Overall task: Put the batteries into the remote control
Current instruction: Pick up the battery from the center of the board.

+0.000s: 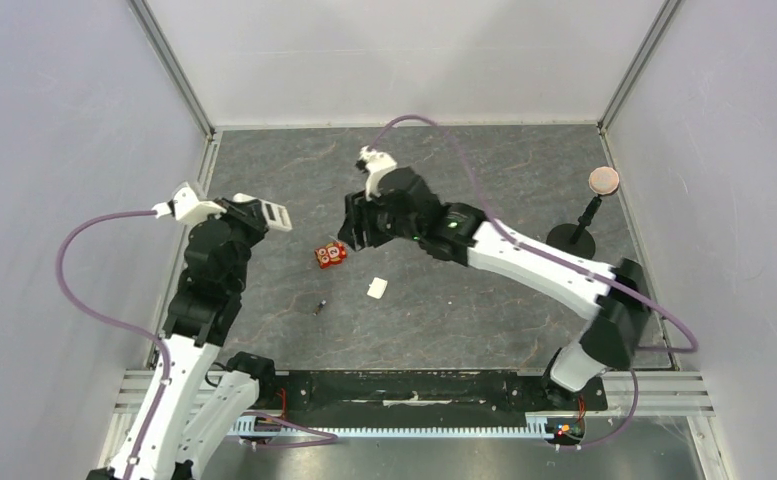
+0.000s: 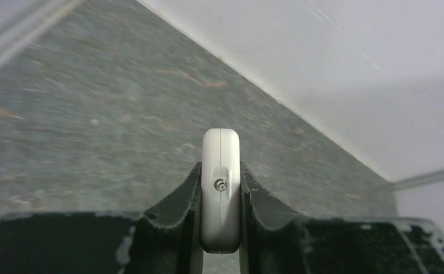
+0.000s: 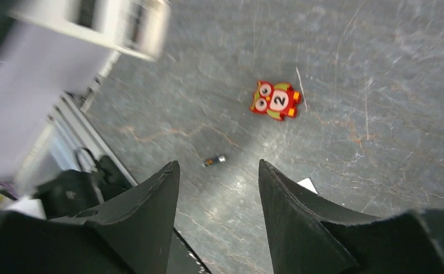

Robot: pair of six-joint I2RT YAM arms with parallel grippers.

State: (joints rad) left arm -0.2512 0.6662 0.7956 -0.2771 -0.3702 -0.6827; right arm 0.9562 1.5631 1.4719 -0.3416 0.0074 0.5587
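You see the remote control (image 2: 220, 188) only edge-on in the left wrist view; its face and lower end are hidden between the fingers (image 2: 176, 211). Toward the desk's near edge lies a tiny dark item (image 3: 214, 161) (battery or not, unclear), too small to identify. A white piece (image 3: 307, 184) is half hidden behind the right finger (image 3: 299, 228).

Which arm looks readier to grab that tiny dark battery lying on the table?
Right, probably. The right gripper is open and empty, and its wrist view shows the battery between its fingertips; the left gripper is shut on the remote control.
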